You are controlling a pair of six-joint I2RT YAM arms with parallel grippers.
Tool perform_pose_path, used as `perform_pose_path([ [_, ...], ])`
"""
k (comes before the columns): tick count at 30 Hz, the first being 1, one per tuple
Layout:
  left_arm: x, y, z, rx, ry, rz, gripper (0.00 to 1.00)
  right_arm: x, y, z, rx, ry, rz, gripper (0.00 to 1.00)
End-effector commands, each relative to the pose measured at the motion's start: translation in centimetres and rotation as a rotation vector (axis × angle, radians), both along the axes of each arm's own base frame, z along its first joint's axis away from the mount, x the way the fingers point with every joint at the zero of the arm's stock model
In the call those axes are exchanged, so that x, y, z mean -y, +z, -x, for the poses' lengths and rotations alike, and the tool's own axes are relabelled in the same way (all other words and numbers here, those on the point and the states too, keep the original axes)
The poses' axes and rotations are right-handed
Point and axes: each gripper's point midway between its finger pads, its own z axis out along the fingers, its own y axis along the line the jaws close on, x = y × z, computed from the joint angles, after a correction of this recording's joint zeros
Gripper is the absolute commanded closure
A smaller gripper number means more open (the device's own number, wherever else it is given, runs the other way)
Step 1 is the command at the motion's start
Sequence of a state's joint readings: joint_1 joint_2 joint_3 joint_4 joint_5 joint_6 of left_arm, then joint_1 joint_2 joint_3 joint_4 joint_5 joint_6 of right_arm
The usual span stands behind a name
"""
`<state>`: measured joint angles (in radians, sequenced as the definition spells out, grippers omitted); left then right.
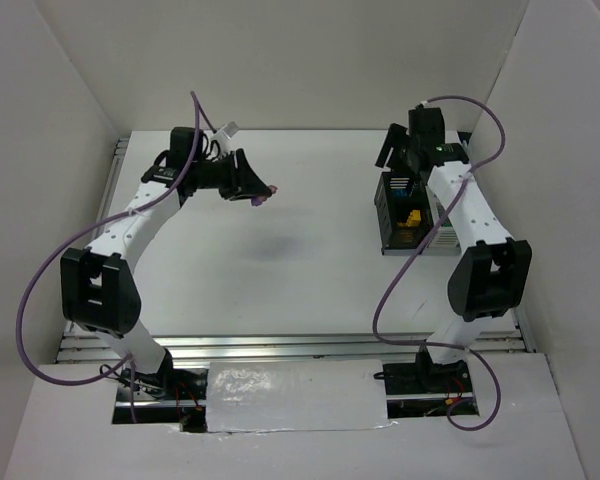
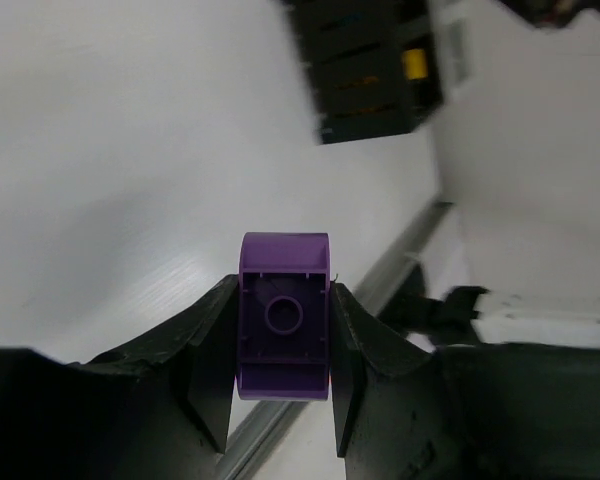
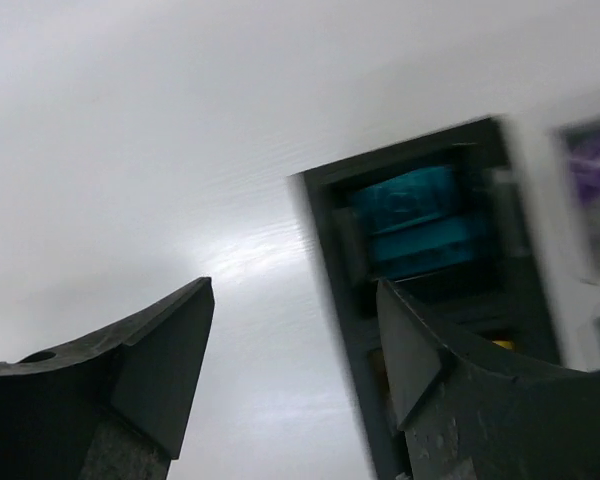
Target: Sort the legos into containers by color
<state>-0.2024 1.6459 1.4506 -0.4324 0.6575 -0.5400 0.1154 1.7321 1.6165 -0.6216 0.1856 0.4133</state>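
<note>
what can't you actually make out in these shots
- Low white slatted bins: top external, right arm covers them; right wrist, blurred, cut by edge.
- Tall black slatted bin's contents: too small from above, blurred in right wrist.
- Purple plastic brick's sides: left wrist, left gripper's fingers hide them.

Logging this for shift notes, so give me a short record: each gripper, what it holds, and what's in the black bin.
left gripper: shut on purple lego, raised off the table
right gripper: open, empty, by the black bin
black bin contents: teal lego, yellow lego
</note>
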Motion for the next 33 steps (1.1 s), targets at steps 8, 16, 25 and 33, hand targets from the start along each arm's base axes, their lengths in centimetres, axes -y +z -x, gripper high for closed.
perform_pose_path([
  [8, 7.1, 11.2, 9.4, 0.087, -0.621, 0.618, 1.0, -24.3, 13.6, 16.9, 0.1, 1.266, -0.71, 0.28],
  [16, 7.1, 13.1, 12.8, 0.289, -0.779, 0.665, 1.0, -25.0, 17.5, 20.1, 0.096, 1.443, -0.867, 0.36],
  [25, 7.2, 12.8, 12.6, 0.314, -0.784, 0.655, 1.0, -24.5, 15.3, 19.3, 0.0, 1.289, -0.829, 0.36],
  [33, 6.8, 14.0, 9.8, 0.388, -0.766, 0.645, 1.0, -22.8, 13.8, 15.3, -0.038, 0.943, -0.695, 0.4],
])
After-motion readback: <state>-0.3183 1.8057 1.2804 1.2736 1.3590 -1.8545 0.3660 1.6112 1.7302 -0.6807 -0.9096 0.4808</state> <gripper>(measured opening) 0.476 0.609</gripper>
